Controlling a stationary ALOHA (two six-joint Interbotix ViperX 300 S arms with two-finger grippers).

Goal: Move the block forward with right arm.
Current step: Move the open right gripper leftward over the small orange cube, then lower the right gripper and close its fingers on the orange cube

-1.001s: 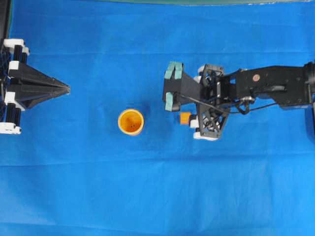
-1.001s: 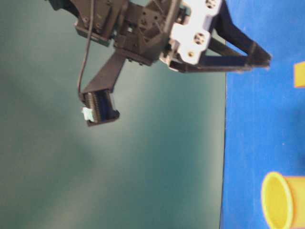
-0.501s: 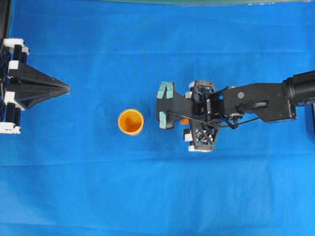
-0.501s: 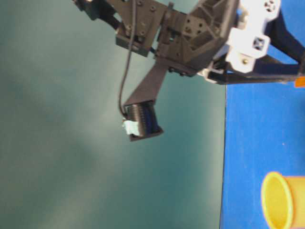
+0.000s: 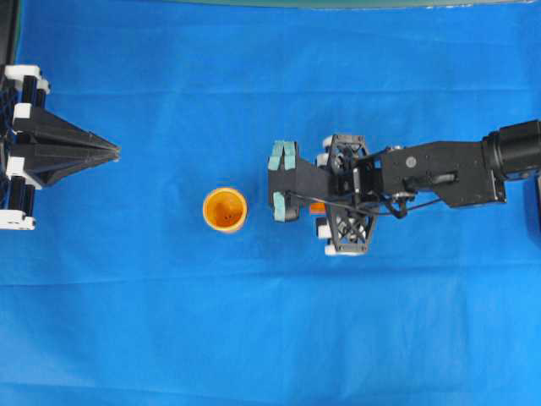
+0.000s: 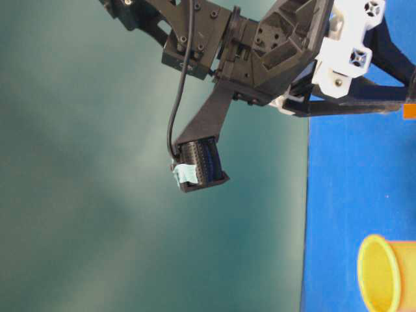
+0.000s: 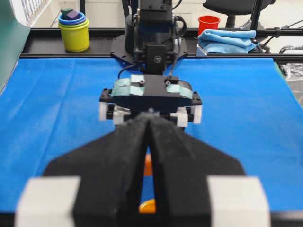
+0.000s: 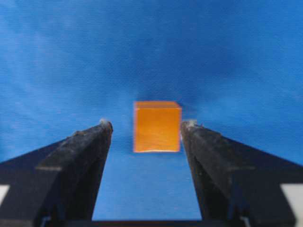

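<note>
Right gripper [image 8: 144, 130] brought over the block [image 8: 156, 126], jaws wide, block not yet gripped.

Since a second ago the right arm [image 5: 439, 173] has been extended toward the cup [image 5: 225, 209] and shifted down in the overhead view, so the block, then exposed beside the gripper frame, is now mostly covered, only an orange sliver being seen under the frame. In the right wrist view the block is seen on the cloth between the two spread fingers [image 8: 80, 156], clear gaps on both sides: judged lined up for a grasp, closing still needed before any move forward. Block: small orange cube, smooth faces, darker edges. Blue cloth [image 5: 254, 338]: matte, lightly creased. Cup: round, yellow-orange, open top, near the fingertips but apart. Finger pads black; frame black, truss-like. Left gripper [image 5: 114, 152] is closed to a point, holding nothing, well apart.
</note>
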